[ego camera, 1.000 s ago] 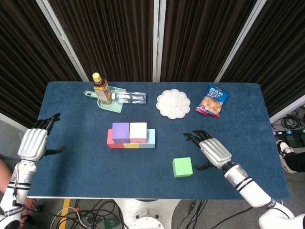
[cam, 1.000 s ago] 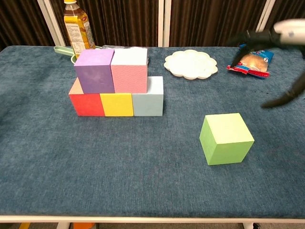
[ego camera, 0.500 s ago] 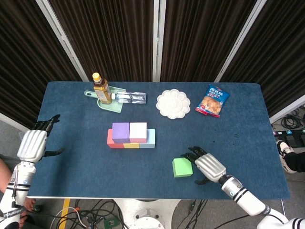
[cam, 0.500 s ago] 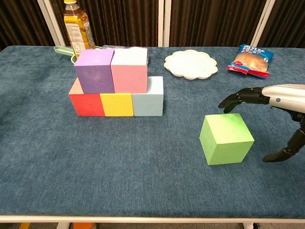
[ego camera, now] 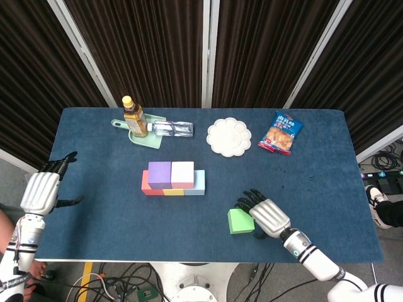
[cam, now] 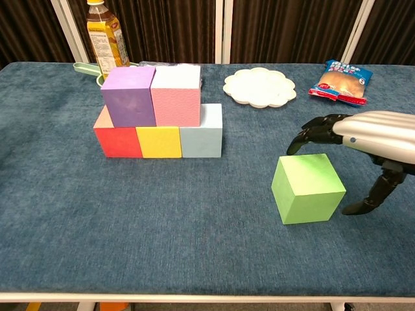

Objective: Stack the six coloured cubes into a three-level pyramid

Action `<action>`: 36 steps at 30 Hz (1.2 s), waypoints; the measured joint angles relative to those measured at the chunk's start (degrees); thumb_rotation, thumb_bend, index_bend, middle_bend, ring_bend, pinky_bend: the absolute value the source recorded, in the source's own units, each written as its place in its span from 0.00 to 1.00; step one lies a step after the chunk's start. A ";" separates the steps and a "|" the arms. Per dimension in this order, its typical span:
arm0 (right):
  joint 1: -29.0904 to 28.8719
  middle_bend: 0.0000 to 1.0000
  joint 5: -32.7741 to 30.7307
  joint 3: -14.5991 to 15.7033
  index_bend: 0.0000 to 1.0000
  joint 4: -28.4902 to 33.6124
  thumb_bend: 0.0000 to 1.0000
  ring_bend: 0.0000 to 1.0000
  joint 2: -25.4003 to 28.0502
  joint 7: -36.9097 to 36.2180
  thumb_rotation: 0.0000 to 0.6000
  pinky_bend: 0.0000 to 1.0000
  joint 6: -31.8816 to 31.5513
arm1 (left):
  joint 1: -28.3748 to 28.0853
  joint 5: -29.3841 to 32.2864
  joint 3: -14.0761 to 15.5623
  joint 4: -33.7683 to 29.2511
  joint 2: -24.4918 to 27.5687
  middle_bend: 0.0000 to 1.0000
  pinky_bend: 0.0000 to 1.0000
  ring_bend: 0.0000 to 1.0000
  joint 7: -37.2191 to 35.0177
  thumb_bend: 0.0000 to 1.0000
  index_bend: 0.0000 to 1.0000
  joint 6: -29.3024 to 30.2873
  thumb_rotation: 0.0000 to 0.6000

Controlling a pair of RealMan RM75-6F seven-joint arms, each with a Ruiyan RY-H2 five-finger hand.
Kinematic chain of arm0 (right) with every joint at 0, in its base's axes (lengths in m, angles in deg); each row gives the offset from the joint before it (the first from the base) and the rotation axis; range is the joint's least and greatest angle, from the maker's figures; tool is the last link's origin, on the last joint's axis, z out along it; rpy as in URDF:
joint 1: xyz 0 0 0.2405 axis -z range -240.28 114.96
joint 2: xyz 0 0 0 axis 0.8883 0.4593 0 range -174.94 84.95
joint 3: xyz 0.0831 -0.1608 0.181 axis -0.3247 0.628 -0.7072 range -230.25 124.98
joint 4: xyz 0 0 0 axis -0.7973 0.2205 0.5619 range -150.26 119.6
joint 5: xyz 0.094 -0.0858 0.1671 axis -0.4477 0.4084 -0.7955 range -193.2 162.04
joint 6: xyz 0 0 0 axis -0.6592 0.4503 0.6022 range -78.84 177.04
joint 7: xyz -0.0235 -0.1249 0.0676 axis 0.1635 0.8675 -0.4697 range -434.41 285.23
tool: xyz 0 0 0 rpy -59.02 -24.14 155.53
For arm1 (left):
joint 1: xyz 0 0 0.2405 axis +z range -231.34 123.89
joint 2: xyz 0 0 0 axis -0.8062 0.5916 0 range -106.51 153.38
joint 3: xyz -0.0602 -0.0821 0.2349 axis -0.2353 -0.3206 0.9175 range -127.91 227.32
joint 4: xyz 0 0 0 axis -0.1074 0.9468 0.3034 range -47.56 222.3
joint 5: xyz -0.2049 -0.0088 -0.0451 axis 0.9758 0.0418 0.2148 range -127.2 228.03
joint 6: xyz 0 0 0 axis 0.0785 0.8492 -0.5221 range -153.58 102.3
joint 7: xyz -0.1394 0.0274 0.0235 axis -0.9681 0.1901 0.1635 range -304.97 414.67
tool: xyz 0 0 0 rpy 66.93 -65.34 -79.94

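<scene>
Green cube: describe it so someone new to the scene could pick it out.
On the blue table, look right of the five-cube stack, toward the near edge. The green cube sits alone there, the right hand open over it; it is the only unstacked cube.

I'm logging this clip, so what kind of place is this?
Probably a robot lab or test booth: dark curtains with metal poles behind a blue cloth-covered table, loose cables on the floor below, and staged props like coloured cubes.

Your blue-clothed desk (ego camera: 94, 189) carries the red (cam: 117, 141), yellow (cam: 159, 142) and pale-blue cubes (cam: 201, 139), a green cube (cam: 307, 188), a white flower-shaped plate (ego camera: 229, 136), a snack bag (ego camera: 281, 133) and a green tray (ego camera: 146, 139).
</scene>
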 measured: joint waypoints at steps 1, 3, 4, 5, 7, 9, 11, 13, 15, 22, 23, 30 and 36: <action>-0.03 0.14 -0.07 -0.08 0.21 -0.13 0.02 0.00 -0.35 0.28 1.00 0.00 0.03 | 0.06 -0.05 0.01 0.15 -0.01 0.19 0.21 0.22 -0.25 0.04 0.10 0.04 1.00; -0.10 0.14 -0.23 -0.21 0.23 -0.39 0.03 0.00 -1.07 0.69 1.00 0.00 0.18 | 0.12 -0.14 0.00 0.42 -0.04 0.19 0.21 0.22 -0.61 0.04 0.10 0.10 1.00; -0.15 0.14 -0.27 -0.26 0.26 -0.49 0.04 0.00 -1.32 0.84 1.00 0.00 0.25 | 0.12 -0.18 -0.04 0.57 -0.06 0.19 0.21 0.22 -0.77 0.04 0.10 0.10 1.00; -0.18 0.14 -0.31 -0.31 0.28 -0.58 0.05 0.00 -1.50 1.01 1.00 0.00 0.29 | 0.13 -0.24 -0.06 0.65 -0.06 0.19 0.21 0.22 -0.91 0.04 0.10 0.12 1.00; -0.20 0.15 -0.45 -0.41 0.35 -0.81 0.09 0.00 -1.76 1.57 1.00 0.00 0.26 | 0.18 -0.39 -0.07 0.85 -0.11 0.19 0.21 0.22 -1.19 0.04 0.10 0.21 1.00; -0.12 0.16 -0.65 -0.66 0.39 -0.88 0.10 0.00 -1.95 1.75 1.00 0.00 -0.05 | 0.24 -0.42 -0.11 1.03 -0.17 0.19 0.21 0.22 -1.50 0.04 0.10 0.31 1.00; -0.05 0.17 -0.68 -1.03 0.41 -0.51 0.10 0.00 -1.73 0.91 1.00 0.00 -0.50 | 0.30 -0.44 -0.14 1.33 -0.27 0.19 0.21 0.22 -1.88 0.04 0.10 0.34 1.00; -0.04 0.18 -0.56 -1.56 0.42 0.38 0.10 0.00 -0.97 -0.46 1.00 0.00 -1.06 | 0.35 -0.63 0.03 1.55 -0.31 0.19 0.21 0.22 -1.95 0.04 0.10 0.24 1.00; -0.14 0.18 -0.28 -2.34 0.42 2.06 0.11 0.00 0.82 -2.19 1.00 0.00 -1.68 | 0.30 -0.85 0.22 1.69 -0.37 0.19 0.21 0.22 -1.82 0.04 0.10 0.00 1.00; -2.07 0.18 -1.03 -6.61 0.42 10.92 0.12 0.00 11.13 -7.98 1.00 0.00 -1.34 | 0.04 -2.05 0.56 3.81 -2.38 0.19 0.20 0.22 0.40 0.04 0.10 0.46 1.00; -2.90 0.18 -1.86 -8.04 0.42 12.47 0.12 0.00 13.17 -9.06 1.00 0.00 -0.75 | -0.03 -2.29 0.67 4.26 -2.76 0.19 0.19 0.22 1.20 0.04 0.11 0.52 1.00; -10.43 0.18 -12.41 -15.91 0.42 16.99 0.12 0.00 19.05 -11.31 1.00 0.00 6.81 | -0.38 -3.87 1.98 7.54 -5.09 0.17 0.08 0.17 10.79 0.04 0.11 0.83 1.00; -20.36 0.18 -26.51 -19.55 0.42 17.01 0.12 0.00 19.74 -8.44 1.00 0.00 13.03 | 0.48 -4.00 3.62 7.16 -5.29 0.15 0.06 0.15 14.51 0.04 0.11 0.97 1.00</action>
